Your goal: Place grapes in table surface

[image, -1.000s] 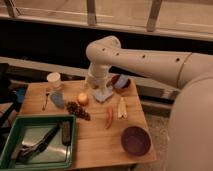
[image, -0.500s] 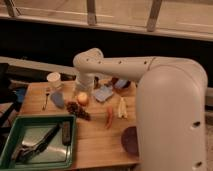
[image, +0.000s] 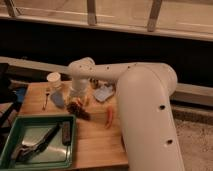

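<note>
The grapes [image: 78, 109], a small dark purple-brown bunch, lie on or just above the wooden table surface [image: 95, 145], beside the green tray's far right corner. My gripper [image: 76, 101] points down right over the bunch's upper end, at the end of the white arm [image: 115, 75] that reaches in from the right. I cannot tell whether it touches the grapes. A sliver of the orange-yellow fruit [image: 86, 101] shows just right of the gripper.
A green tray [image: 10, 145] holding dark utensils fills the front left. A white cup [image: 53, 80], a fork [image: 46, 98] and a blue object [image: 57, 99] are at the back left. A blue-white packet [image: 103, 93] and a red chili [image: 109, 117] lie to the right. My arm hides the table's right side.
The arm has swung further left and closer to the camera, now hiding the purple bowl and the table's right side. The gripper has come down over the grapes near the tray corner.
</note>
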You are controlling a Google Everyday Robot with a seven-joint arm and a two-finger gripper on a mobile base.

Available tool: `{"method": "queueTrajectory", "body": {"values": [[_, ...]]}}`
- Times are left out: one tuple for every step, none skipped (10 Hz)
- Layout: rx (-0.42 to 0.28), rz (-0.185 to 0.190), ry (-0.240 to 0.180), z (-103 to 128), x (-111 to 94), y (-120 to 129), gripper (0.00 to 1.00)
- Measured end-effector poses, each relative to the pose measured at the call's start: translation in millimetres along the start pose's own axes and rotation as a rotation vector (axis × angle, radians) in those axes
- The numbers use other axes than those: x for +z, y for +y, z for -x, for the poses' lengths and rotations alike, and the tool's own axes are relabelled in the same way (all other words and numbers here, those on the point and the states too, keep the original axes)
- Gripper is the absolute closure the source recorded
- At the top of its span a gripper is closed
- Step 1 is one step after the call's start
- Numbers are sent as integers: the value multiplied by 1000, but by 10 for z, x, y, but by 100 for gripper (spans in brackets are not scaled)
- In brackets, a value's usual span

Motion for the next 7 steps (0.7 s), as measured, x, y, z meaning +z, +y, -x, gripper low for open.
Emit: {"method": "queueTrajectory", "body": {"values": [[3, -1, -2, 9, -10, -25, 35], [5, -2, -3, 16, -14, -34, 35], [1, -1, -2, 8, -7, -10, 35], [1, 0, -1, 9, -2, -4, 35], [9, 5, 7, 5, 19, -15, 35], [16, 9, 15, 4, 61, -32, 35], [25, 15, 29, 5, 153, -67, 35]]}}
